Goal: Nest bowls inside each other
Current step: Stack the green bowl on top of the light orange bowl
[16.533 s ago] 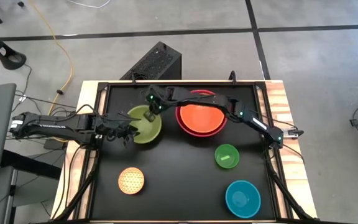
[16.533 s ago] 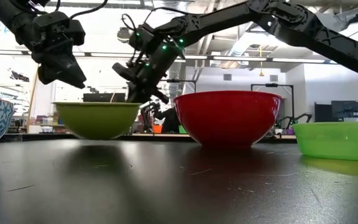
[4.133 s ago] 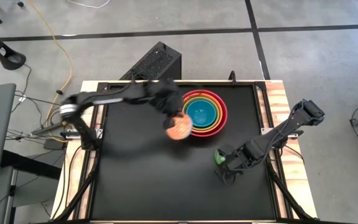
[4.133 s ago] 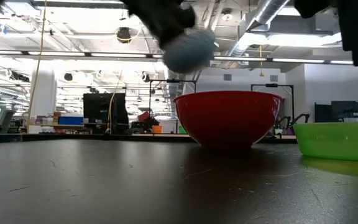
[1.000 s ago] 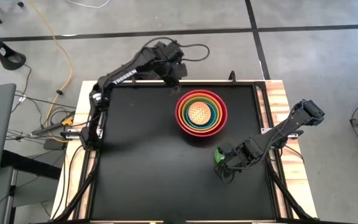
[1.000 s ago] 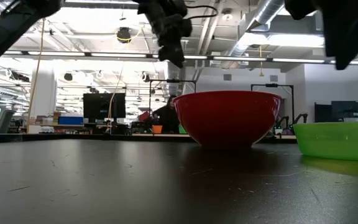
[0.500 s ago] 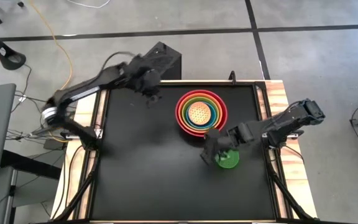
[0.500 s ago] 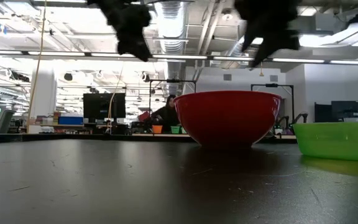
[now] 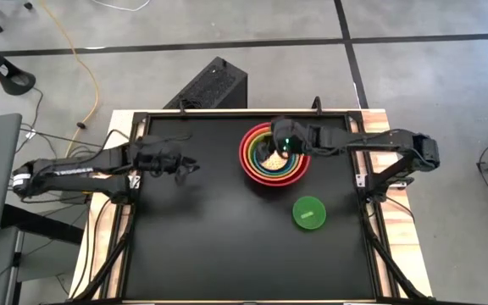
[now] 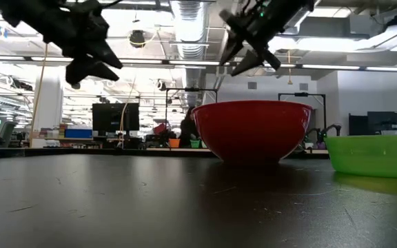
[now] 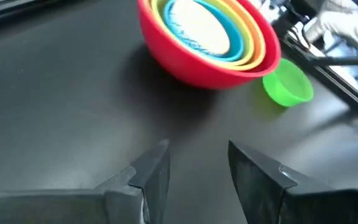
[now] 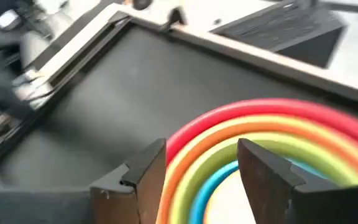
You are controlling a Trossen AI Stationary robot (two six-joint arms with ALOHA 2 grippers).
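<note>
Five bowls sit nested at the table's far middle: the red bowl (image 9: pixel 246 157) outermost, then orange, lime green, teal blue, and the dotted yellow bowl (image 9: pixel 271 156) innermost. The stack (image 11: pixel 207 37) rests on the red bowl's base (image 10: pixel 253 157). The small bright green bowl (image 9: pixel 309 213) stands alone on the table, nearer and to the right. My right gripper (image 12: pixel 202 163) hangs open above the stack, clear of it. My left gripper (image 9: pixel 188 167) hovers open over bare table left of the stack, with nothing between its fingers (image 11: pixel 157 171).
The black table top (image 9: pixel 210 246) has a raised frame along its edges (image 9: pixel 227 113). A black box (image 9: pixel 214 85) stands on the floor beyond the far edge. Bare table lies to the left of the stack and along the near side.
My left gripper has swung from behind the stack at the far edge toward the table's left and near side, rising as it went. My right gripper has gone from beside the small green bowl toward the far edge, over the nested stack. The small green bowl stays in place.
</note>
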